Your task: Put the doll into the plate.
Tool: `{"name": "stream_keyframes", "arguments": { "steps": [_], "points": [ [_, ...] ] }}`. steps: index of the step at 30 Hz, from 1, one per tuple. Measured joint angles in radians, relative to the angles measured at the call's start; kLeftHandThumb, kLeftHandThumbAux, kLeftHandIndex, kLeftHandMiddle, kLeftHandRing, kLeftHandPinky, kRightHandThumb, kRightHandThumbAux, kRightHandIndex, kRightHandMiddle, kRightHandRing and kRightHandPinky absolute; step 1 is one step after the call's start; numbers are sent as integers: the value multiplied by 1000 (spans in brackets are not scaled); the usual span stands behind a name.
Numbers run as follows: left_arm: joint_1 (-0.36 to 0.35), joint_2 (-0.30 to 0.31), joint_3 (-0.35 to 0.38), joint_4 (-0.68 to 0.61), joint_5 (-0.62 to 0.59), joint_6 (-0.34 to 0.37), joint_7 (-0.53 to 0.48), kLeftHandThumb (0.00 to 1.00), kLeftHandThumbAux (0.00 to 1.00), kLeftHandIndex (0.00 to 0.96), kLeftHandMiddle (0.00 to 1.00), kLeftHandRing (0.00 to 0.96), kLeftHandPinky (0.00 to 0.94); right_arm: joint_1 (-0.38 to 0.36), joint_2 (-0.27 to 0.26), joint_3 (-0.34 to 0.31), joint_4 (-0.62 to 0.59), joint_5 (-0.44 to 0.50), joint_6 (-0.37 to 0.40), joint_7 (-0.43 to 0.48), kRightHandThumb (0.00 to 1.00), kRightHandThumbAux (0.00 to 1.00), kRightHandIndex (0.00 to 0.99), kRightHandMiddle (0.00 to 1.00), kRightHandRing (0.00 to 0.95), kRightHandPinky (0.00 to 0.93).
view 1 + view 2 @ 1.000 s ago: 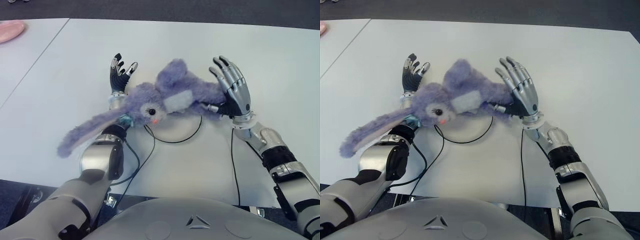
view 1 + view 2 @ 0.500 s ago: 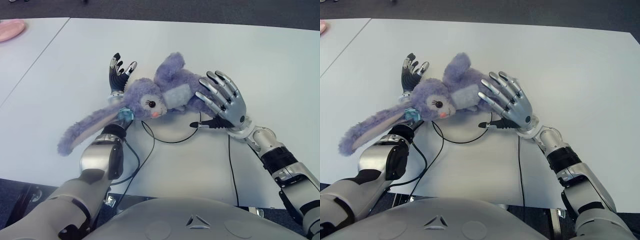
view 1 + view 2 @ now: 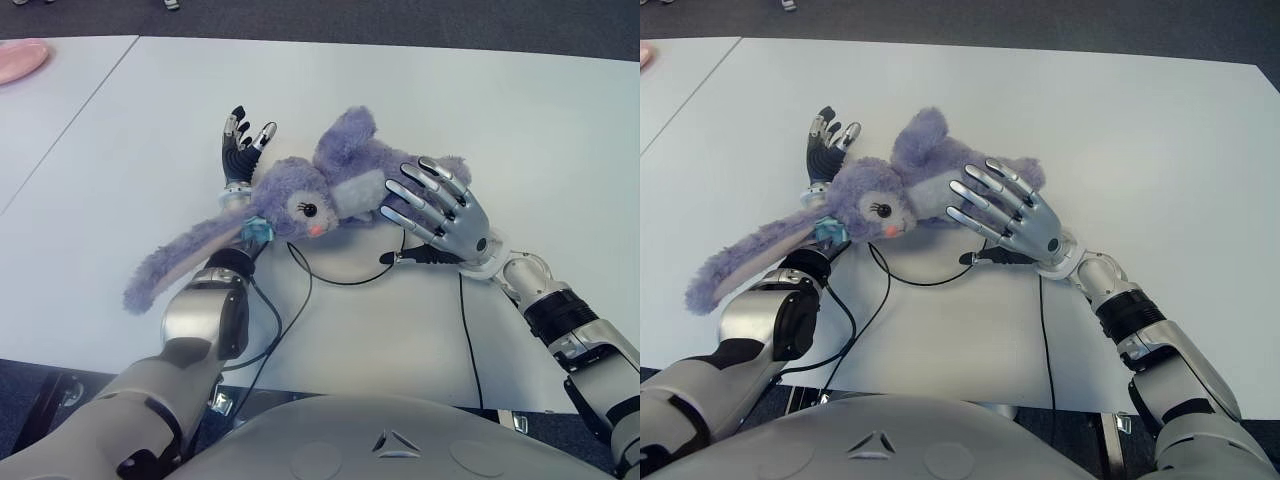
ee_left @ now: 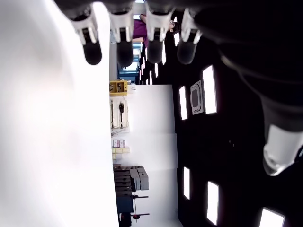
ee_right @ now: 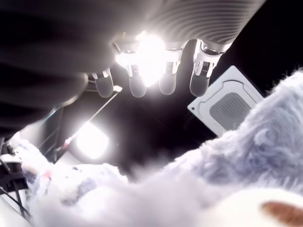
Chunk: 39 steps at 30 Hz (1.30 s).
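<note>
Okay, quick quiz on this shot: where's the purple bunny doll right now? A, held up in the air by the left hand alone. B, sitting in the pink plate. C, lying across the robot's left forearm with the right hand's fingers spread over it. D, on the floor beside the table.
C: the doll lies across the left forearm, behind the left hand, while the right hand spreads open fingers over its body; the pink plate sits far off, at the table's edge.

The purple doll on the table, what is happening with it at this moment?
The purple rabbit doll lies across the robot's left forearm, behind the hand, which is palm up with open fingers. The right hand covers the doll's body from the other side, fingers spread, not closed on it. A pink plate shows at the white table's far left corner, with nothing on it.
</note>
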Motion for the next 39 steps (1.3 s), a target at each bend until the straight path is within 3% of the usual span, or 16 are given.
{"name": "stream_keyframes", "arguments": {
  "steps": [24,33,39],
  "points": [
    [-8,-11,-1,0,1,0,0,0,568,101,95,108,128,5,-31,4,-17,124,-67,58,55,381,0,0,0,0],
    [-18,-13,-1,-1,1,-3,0,0,556,98,91,102,119,7,-27,-1,-33,482,-372,210,91,386,0,0,0,0],
    [-24,-20,-1,-2,1,-3,0,0,560,101,98,107,129,46,0,-82,-149,711,-467,300,136,454,0,0,0,0]
  ]
}}
